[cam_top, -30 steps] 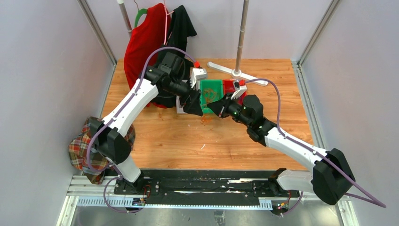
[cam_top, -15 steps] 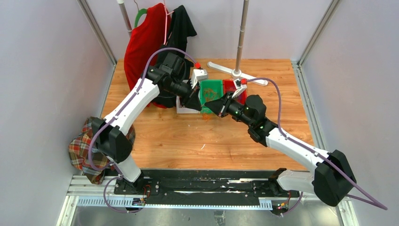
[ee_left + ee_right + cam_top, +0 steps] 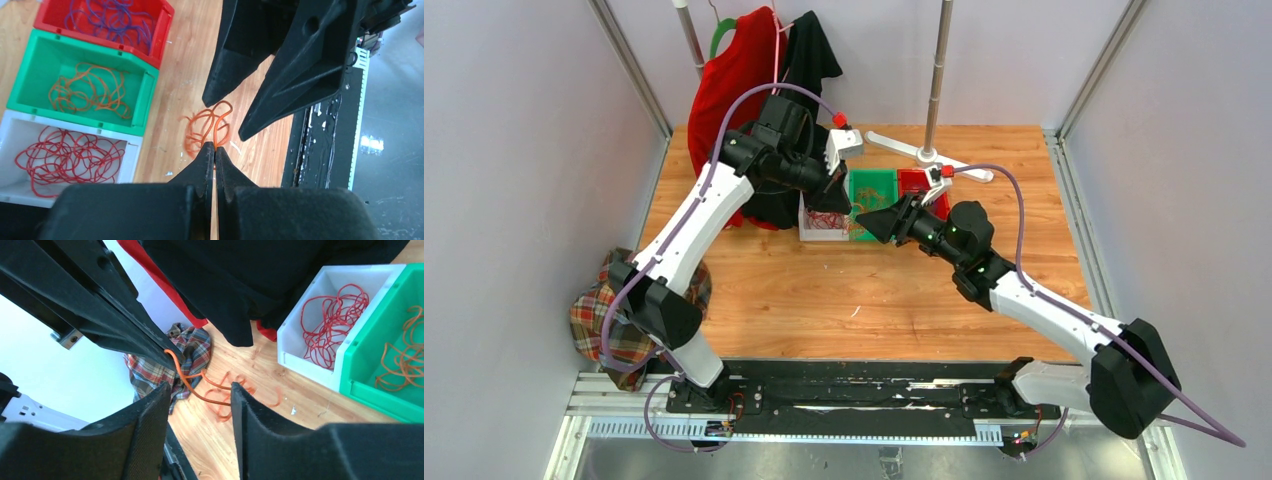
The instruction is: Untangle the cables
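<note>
**Orange strand pinched on the left, right tool open around it**

My left tool [image 3: 215,150] has its tips pressed together, clamped on one orange strand [image 3: 182,377] raised off the counter [image 3: 185,65]. The rest of the orange clump [image 3: 207,127] hangs in the air below those tips, curled in loose loops.

My right tool [image 3: 200,386] faces the left one tip to tip, jaws apart. In its wrist view the raised strand runs across the gap between its fingers. I cannot tell whether it touches either of them.

Off to the left tool's left sit three bins:
- The white bin [image 3: 132,160] is nearest and holds the red cables [image 3: 70,157].
- The green bin [image 3: 40,55] is next and holds the orange cables [image 3: 87,95].
- The red bin [image 3: 162,40] is farthest and holds the purple cables [image 3: 112,20].

By my read, most of the sorting is done and this clump is the last knot to work loose. The step in hand is teasing one orange cable free of it.

Next I would close the right tool on a neighbouring loop, lower than the left tool's pinch. Then I would draw the two tools apart slowly so the loops slip through rather than cinch. Once a cable hangs free, it belongs in the green bin.
</note>
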Motion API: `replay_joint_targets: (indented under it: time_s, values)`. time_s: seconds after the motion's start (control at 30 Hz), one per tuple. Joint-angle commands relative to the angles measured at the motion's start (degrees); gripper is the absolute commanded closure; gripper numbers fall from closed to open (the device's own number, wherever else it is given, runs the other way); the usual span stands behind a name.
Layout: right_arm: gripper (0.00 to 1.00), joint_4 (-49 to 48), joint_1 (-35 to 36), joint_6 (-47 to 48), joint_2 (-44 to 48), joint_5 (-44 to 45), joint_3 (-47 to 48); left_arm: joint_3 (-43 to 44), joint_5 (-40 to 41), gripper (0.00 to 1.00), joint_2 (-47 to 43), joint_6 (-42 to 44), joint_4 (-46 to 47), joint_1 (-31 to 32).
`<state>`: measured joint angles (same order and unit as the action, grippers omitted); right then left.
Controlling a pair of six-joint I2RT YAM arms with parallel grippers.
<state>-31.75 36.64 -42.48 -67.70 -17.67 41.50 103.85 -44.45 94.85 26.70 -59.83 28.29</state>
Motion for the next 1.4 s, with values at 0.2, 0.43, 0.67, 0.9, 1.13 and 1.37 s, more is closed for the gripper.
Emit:
replay_joint_targets:
  time_s: [0.2,0.43,0.67,0.9,1.13,1.37]
  values:
    - [0.38,-6.0,-0.5,4.3,-3.3,-0.5,-0.2,5.4,-2.4,0.99,0.3,-4.8,0.2,0.0]
    - [0.39,-7.3,0.8,6.0,-3.3,8.7,-0.8,5.4,-9.4,0.99,-0.1,-8.4,0.3,0.0]
    - [0.43,-8.2,0.8,5.2,-5.8,12.5,-1.4,6.8,-14.9,0.99,0.5,-11.4,0.3,0.1]
    - [0.48,-7.3,0.9,4.0,-8.7,13.7,-3.0,9.4,-16.1,0.99,0.9,-14.2,0.4,0.1]
    - [0.62,-6.5,0.9,5.3,-6.6,20.1,-8.5,11.3,-15.4,0.99,0.6,-15.2,0.3,0.0]
    - [0.65,-0.9,-0.2,7.6,-3.9,25.2,-11.5,13.9,-13.1,0.99,1.3,-14.3,0.3,0.0]
